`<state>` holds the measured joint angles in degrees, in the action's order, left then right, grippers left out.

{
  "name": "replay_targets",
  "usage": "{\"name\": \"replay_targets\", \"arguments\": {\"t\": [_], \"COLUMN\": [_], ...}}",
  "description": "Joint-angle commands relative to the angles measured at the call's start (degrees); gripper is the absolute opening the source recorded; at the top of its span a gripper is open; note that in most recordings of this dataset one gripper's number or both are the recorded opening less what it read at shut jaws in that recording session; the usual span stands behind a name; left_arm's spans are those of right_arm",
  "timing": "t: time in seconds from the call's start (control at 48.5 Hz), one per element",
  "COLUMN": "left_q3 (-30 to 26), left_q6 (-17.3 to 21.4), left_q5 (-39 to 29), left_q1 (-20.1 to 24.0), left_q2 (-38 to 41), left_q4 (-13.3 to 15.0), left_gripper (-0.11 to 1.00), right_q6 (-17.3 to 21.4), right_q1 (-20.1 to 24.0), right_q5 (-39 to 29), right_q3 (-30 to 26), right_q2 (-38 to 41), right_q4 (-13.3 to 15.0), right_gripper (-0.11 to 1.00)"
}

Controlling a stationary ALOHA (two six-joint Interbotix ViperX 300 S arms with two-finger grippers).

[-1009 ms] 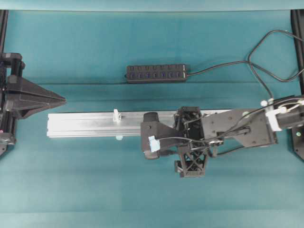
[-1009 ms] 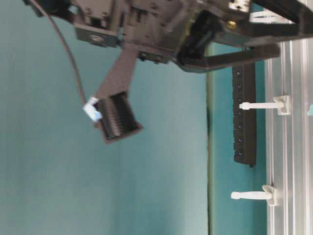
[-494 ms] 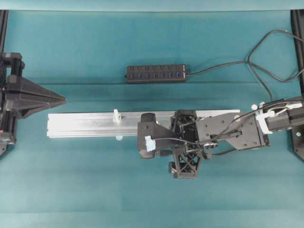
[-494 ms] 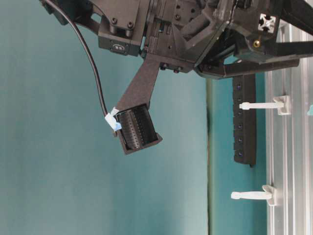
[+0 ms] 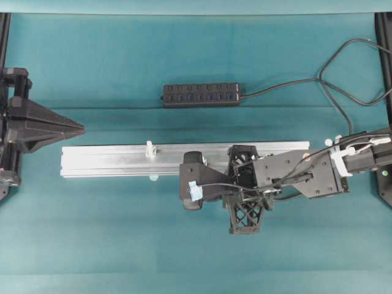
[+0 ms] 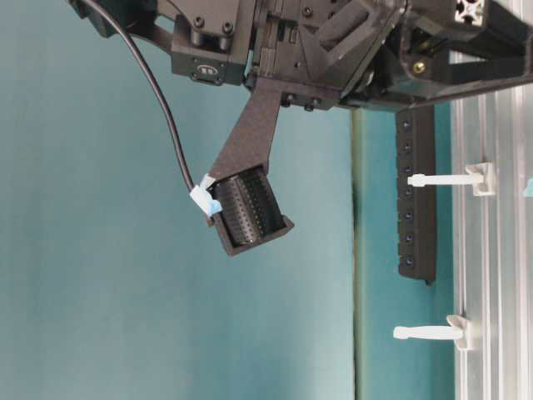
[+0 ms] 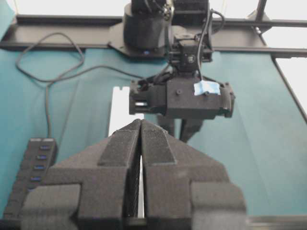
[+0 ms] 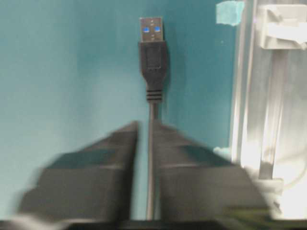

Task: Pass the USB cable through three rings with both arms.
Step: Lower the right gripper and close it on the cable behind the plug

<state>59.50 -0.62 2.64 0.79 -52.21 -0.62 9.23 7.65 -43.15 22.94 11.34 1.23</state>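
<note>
From overhead you have one long silver aluminium rail (image 5: 122,160) on the teal worktop (image 5: 122,245), one black multi-port hub (image 5: 201,95) behind it, and two black arms; only one translucent-white ring (image 5: 149,149) shows here, the right arm covering the rail's other end. Your left tool (image 5: 78,128) sits pinched together at the left edge, off the rail. Your right tool (image 5: 187,185) hangs over the rail's front edge. At table level you can count two white rings (image 6: 445,177) (image 6: 429,332) jutting from the rail. The left wrist view shows its two padded fingers (image 7: 122,148) pressed together, holding nothing. In the right wrist view the fingers (image 8: 105,167) are blurred but pinch one thin black USB cable (image 8: 152,62), its blue-tongued plug pointing forward beside the rail, one ring (image 8: 283,31) ahead at right.
</note>
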Motion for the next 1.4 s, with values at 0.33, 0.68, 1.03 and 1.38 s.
{"name": "replay_targets", "arguments": {"t": [0.33, 0.68, 1.03, 1.38], "left_q3": [-2.5, -2.7, -2.7, -2.7], "left_q6": [0.0, -0.1, -0.1, 0.0], "left_q5": [0.3, 0.3, 0.3, 0.3], "left_q1": [0.1, 0.0, 0.0, 0.1], "left_q2": [0.0, 0.0, -0.1, 0.2], "left_q4": [-0.1, -0.2, -0.1, -0.2], "left_gripper": [0.02, 0.02, 0.02, 0.02], "right_q6": [0.4, -0.5, -1.7, -1.6], "right_q1": [-0.3, -0.4, -0.5, -0.6], "right_q5": [1.2, 1.8, 1.4, 2.5], "right_q3": [-0.4, -0.6, 0.0, 1.8], "right_q2": [-0.6, -0.6, -0.5, -0.6], "right_q4": [0.0, -1.0, 1.0, 1.8], "right_gripper": [-0.1, -0.09, 0.53, 0.8]}}
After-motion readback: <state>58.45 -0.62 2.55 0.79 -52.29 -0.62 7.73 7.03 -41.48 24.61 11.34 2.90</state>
